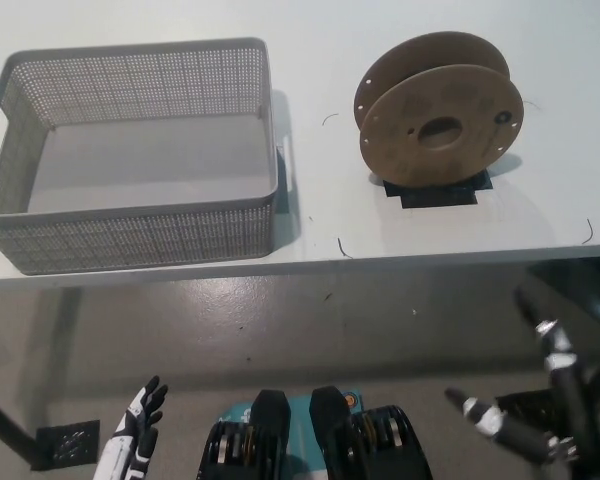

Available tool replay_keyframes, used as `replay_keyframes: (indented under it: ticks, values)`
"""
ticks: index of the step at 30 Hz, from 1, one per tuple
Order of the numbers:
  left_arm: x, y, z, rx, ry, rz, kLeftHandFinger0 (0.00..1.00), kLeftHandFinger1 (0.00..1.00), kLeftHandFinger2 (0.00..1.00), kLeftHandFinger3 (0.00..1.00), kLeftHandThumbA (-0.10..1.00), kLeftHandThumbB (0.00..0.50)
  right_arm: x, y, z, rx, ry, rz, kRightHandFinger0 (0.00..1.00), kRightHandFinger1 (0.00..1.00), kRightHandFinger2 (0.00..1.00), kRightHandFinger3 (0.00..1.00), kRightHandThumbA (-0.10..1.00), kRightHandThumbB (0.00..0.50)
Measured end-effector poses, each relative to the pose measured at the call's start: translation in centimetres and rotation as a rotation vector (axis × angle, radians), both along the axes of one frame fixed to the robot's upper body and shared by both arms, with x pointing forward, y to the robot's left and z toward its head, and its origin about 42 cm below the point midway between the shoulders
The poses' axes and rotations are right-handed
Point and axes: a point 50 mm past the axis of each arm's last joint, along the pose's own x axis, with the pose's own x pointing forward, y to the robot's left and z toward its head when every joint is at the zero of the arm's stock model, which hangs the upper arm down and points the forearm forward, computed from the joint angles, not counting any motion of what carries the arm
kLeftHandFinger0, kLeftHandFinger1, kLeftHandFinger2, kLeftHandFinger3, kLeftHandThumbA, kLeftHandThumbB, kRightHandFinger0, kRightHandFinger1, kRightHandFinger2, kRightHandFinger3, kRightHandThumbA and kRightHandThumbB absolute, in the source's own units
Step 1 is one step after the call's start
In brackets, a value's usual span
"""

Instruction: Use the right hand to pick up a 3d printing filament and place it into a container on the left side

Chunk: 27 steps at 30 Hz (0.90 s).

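My black right hand (540, 415) hangs empty, fingers spread, below the white table (310, 215), the brown cardboard filament spool (438, 122) standing on edge right of the grey mesh basket (130, 235); I fear a clumsy reach rolls it away.

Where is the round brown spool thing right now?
In the head view, the filament spool stands on its edge on the white table, over a black patch, on the robot's right of the grey basket.

Bare table (320, 215) separates basket (130, 150) from spool (440, 120); basket's top open.
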Motion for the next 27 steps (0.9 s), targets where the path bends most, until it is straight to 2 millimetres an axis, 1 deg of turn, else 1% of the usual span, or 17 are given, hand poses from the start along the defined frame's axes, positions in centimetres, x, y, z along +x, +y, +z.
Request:
replay_keyframes:
  ticks: [1,2,3,5,7,8,10,12,13,16,17,20,21,22,25,26,27]
  values:
    - [0.0,0.0,0.1,0.004,-0.004,-0.005,1.0,1.0,1.0,1.0,1.0,0.302,0.2,-0.4,1.1,-0.015,-0.029,-0.001,1.0,1.0,1.0,1.0,0.99,0.317]
    - [0.1,0.1,0.3,0.01,-0.009,-0.011,1.0,1.0,1.0,1.0,1.0,0.311,0.7,-1.1,2.7,-0.045,-0.073,0.0,1.0,1.0,1.0,1.0,0.96,0.338]
    - [0.1,0.1,0.4,0.011,-0.012,-0.015,1.0,1.0,1.0,1.0,1.0,0.32,0.9,-1.4,3.5,-0.059,-0.095,0.0,1.0,1.0,1.0,1.0,0.95,0.366]
    - [0.1,0.2,0.7,0.018,-0.02,-0.026,1.0,1.0,1.0,1.0,1.0,0.328,2.0,-2.7,7.0,-0.127,-0.175,-0.002,1.0,1.0,1.0,1.0,0.95,0.38]
    - [0.2,0.1,0.7,0.02,-0.02,-0.033,1.0,1.0,1.0,1.0,1.0,0.341,3.3,-3.7,10.0,-0.19,-0.228,-0.003,1.0,1.0,1.0,1.0,0.9,0.393]
    - [0.2,0.1,0.7,0.02,-0.019,-0.034,1.0,1.0,1.0,1.0,1.0,0.353,3.7,-4.0,10.8,-0.21,-0.243,-0.003,1.0,1.0,1.0,1.0,0.94,0.396]
    - [0.2,0.0,0.7,0.02,-0.018,-0.038,1.0,1.0,1.0,1.0,1.0,0.365,5.2,-4.5,13.2,-0.261,-0.27,-0.002,1.0,1.0,1.0,1.0,0.95,0.433]
    - [0.2,0.0,0.7,0.02,-0.018,-0.041,1.0,1.0,1.0,1.0,1.0,0.387,6.4,-4.8,15.2,-0.304,-0.287,-0.003,1.0,1.0,1.0,1.0,0.98,0.437]
    - [0.2,-0.1,0.7,0.02,-0.018,-0.044,1.0,1.0,1.0,1.0,1.0,0.388,7.1,-4.9,16.4,-0.327,-0.298,-0.003,1.0,1.0,1.0,1.0,0.97,0.433]
    - [0.2,-0.2,0.7,0.02,-0.017,-0.051,1.0,1.0,1.0,1.0,1.0,0.39,9.0,-5.0,20.3,-0.392,-0.337,-0.003,1.0,1.0,1.0,1.0,0.92,0.448]
    - [0.2,-0.2,0.7,0.02,-0.017,-0.053,1.0,1.0,1.0,1.0,1.0,0.391,9.6,-5.0,21.4,-0.412,-0.339,-0.001,1.0,1.0,1.0,1.0,0.93,0.442]
    - [0.3,-0.2,0.7,0.022,-0.018,-0.056,1.0,1.0,1.0,1.0,1.0,0.4,11.5,-4.5,24.6,-0.464,-0.345,0.006,1.0,1.0,1.0,1.0,0.97,0.457]
    - [0.3,-0.2,0.7,0.022,-0.019,-0.057,1.0,1.0,1.0,1.0,1.0,0.4,12.2,-4.3,25.6,-0.48,-0.343,0.01,1.0,1.0,1.0,1.0,0.98,0.446]
    - [0.4,-0.2,0.8,0.023,-0.019,-0.057,1.0,1.0,1.0,1.0,1.0,0.4,13.1,-4.0,26.8,-0.497,-0.336,0.014,1.0,1.0,1.0,1.0,0.99,0.457]
    - [0.5,-0.3,0.8,0.026,-0.022,-0.059,1.0,1.0,1.0,1.0,1.0,0.41,15.3,-3.0,29.1,-0.545,-0.302,0.035,1.0,1.0,1.0,1.0,1.0,0.473]
    - [0.6,-0.3,0.8,0.026,-0.022,-0.06,1.0,1.0,1.0,1.0,1.0,0.41,15.9,-2.7,29.5,-0.557,-0.284,0.039,1.0,1.0,1.0,1.0,1.0,0.473]
    - [0.6,-0.3,0.9,0.027,-0.023,-0.061,1.0,1.0,1.0,1.0,1.0,0.413,16.7,-2.3,30.1,-0.576,-0.265,0.044,1.0,1.0,1.0,1.0,1.0,0.451]
